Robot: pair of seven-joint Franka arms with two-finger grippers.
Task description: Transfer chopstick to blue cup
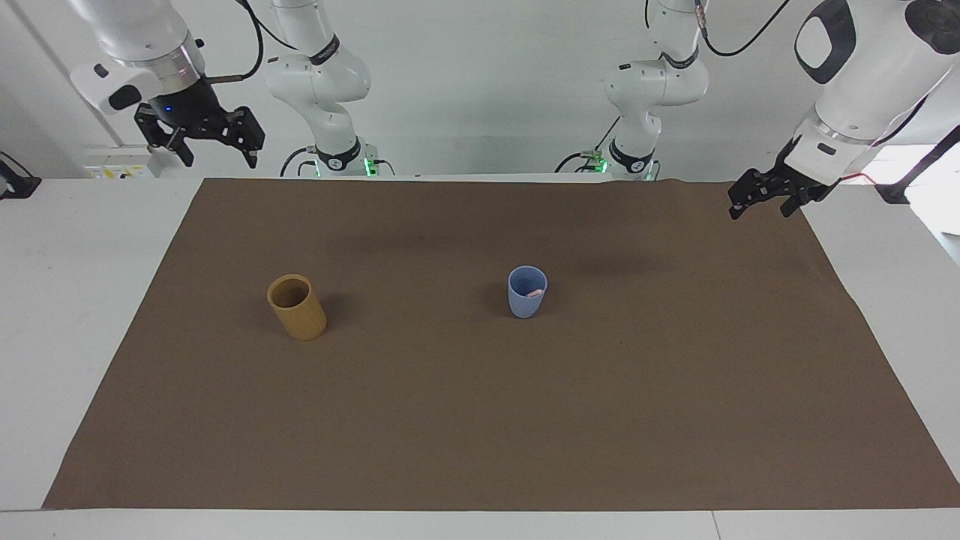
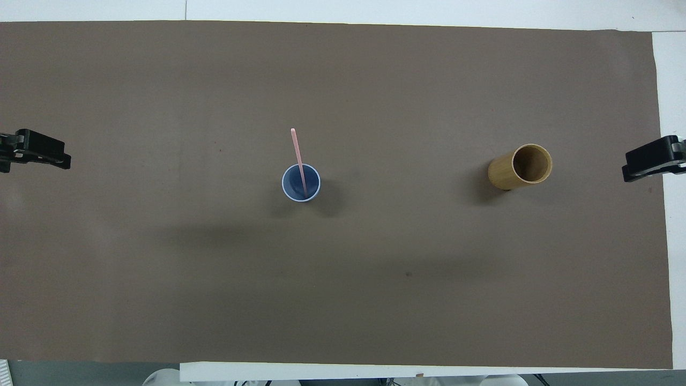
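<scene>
The blue cup [image 1: 527, 292] stands upright near the middle of the brown mat [image 1: 480, 420]. The pale pink chopstick [image 2: 297, 155] stands in it, its top leaning away from the robots; in the facing view only its pink end [image 1: 533, 293] shows inside the cup. The cup also shows in the overhead view [image 2: 292, 185]. My right gripper [image 1: 217, 154] is open and empty, raised over the mat's edge at the right arm's end [image 2: 651, 163]. My left gripper [image 1: 759, 210] is open and empty, raised over the mat's edge at the left arm's end [image 2: 37, 155].
An empty tan cylindrical cup [image 1: 297, 307] stands on the mat toward the right arm's end, level with the blue cup; it also shows in the overhead view [image 2: 521, 167]. White table borders the mat.
</scene>
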